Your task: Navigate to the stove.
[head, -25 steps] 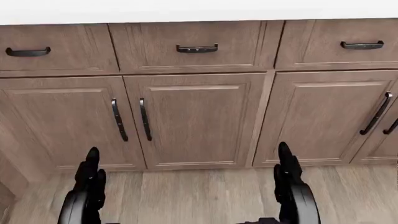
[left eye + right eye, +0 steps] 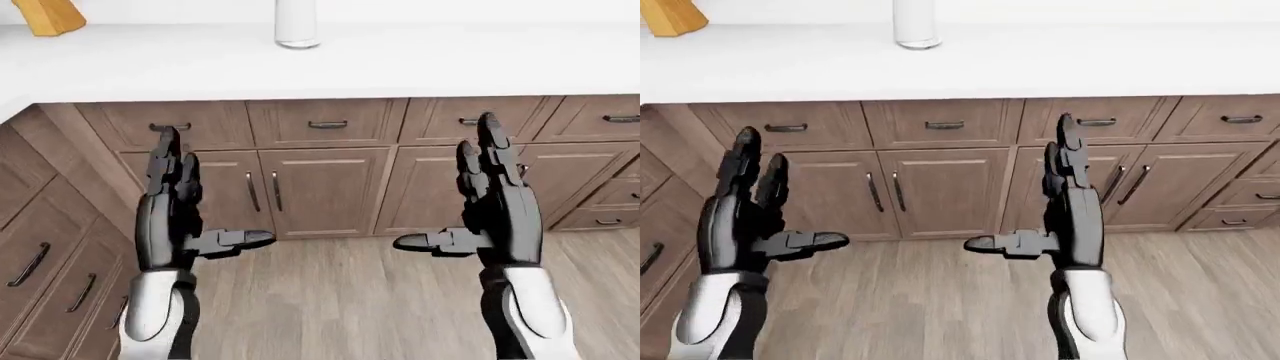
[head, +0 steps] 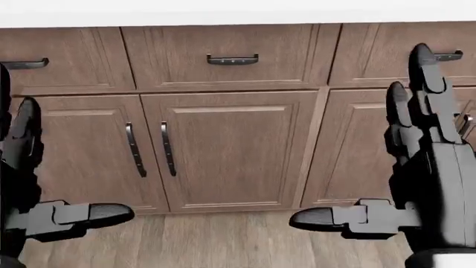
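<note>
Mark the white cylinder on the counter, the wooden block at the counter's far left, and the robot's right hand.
white cylinder [image 2: 297, 26], left-eye view, on its lower body.
wooden block [image 2: 48, 15], left-eye view, on its visible face.
right hand [image 2: 1068, 217], right-eye view, on the palm's middle; fingers spread open.

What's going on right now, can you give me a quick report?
Left hand and right hand open, empty. No stove in view. Cabinets and white counter face the robot.
</note>
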{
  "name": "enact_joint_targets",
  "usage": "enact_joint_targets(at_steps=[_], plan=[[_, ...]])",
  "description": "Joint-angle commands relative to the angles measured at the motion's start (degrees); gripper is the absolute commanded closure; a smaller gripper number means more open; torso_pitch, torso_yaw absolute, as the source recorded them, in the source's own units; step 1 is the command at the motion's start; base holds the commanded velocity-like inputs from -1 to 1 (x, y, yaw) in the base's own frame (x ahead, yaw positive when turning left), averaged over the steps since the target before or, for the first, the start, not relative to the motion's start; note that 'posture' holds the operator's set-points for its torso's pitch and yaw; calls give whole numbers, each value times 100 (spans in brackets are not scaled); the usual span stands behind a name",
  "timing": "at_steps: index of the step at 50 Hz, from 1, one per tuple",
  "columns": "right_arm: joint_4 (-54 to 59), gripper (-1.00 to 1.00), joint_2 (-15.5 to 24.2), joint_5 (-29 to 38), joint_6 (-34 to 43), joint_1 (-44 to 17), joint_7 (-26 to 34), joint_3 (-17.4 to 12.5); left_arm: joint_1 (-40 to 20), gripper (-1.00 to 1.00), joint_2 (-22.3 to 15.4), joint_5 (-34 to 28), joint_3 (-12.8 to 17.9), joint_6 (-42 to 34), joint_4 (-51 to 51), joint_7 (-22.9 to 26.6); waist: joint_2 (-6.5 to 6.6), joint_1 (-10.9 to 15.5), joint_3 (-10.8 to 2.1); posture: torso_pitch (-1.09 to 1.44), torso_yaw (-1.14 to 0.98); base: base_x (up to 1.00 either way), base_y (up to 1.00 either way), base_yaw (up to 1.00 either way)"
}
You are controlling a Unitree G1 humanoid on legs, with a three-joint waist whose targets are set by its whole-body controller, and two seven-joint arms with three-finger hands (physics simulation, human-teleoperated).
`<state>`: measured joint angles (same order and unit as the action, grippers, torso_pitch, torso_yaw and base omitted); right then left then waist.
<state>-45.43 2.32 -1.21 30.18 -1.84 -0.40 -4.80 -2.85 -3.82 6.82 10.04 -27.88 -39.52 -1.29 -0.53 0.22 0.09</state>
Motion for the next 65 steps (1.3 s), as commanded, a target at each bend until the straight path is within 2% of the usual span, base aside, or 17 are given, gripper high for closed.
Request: enact_joint_targets(at_steps=[1,5,14,16,21,24,33,36,37,38,41,45,48,50,61,64,65], plan=[[-848,-100,54,6,1163,-317,4,94,-253,-100,-92,313,182,-898,-853,-79,17,5,-86,0,0,0,0,0],[-1451,-100,396,-205,2192,-1082,-311,229,-574,-100,-265,679,524,-1834,-1720,-146,49,2,-55,0,0,0,0,0],[-1456,-100,854,-1031,1638,-786,-1095,325,-328,-100,-204,296,284,-1377,-1395,119,90,-60,-40,0,0,0,0,-6],[-1456,-100,862,-1165,1647,-778,-1157,292,-321,-100,-187,268,292,-1336,-1354,147,102,-67,126,0,0,0,0,-100],[-1456,-100,790,-1132,1652,-684,-1070,209,-303,-100,-161,229,279,-1332,-1361,167,-228,-69,74,0,0,0,0,-100],[-1456,-100,744,-1149,1692,-677,-1043,180,-289,-100,-154,204,263,-1310,-1356,183,-223,-176,105,0,0,0,0,-100],[-1457,-100,634,-1077,1693,-586,-908,115,-267,-100,-115,126,190,-1291,-1373,210,280,-150,266,0,0,0,0,-100],[-1457,-100,595,-1021,1692,-568,-843,99,-220,-100,-94,104,165,-1264,-1396,217,747,-71,129,0,0,0,0,-100],[-1457,-100,583,-1003,1703,-575,-830,103,-221,-100,-94,106,169,-1288,-1419,223,578,-57,173,0,0,0,0,-100],[-1457,-100,569,-981,1712,-578,-825,121,-225,-100,-92,98,172,-1258,-1386,231,583,-34,259,0,0,0,0,-100],[-1457,-100,533,-936,1730,-583,-768,98,-212,-100,-87,62,136,-1216,-1363,242,504,-58,121,0,0,0,0,-100],[-1457,-100,539,-967,1777,-631,-782,78,-213,-100,-82,14,88,-1214,-1367,263,234,-10,162,0,0,0,0,-100],[-1457,-100,489,-881,1792,-623,-746,119,-177,-100,-60,-58,29,-1177,-1366,287,-25,0,141,0,0,0,0,-100],[-1457,-100,431,-738,1794,-613,-651,157,-181,-100,-48,-58,35,-1195,-1386,303,-368,-59,33,0,0,0,0,-100],[-1456,-100,403,-923,1769,-583,-680,53,-115,-100,-12,-93,39,-1175,-1418,339,341,-139,299,0,0,0,0,-100],[-1457,-100,434,-962,1746,-564,-713,48,-106,-100,-10,-93,55,-1070,-1321,356,893,-13,126,0,0,0,0,-100],[-1457,-100,443,-989,1753,-582,-727,34,-109,-100,-13,-84,66,-1074,-1324,360,533,-6,306,0,0,0,0,-100]])
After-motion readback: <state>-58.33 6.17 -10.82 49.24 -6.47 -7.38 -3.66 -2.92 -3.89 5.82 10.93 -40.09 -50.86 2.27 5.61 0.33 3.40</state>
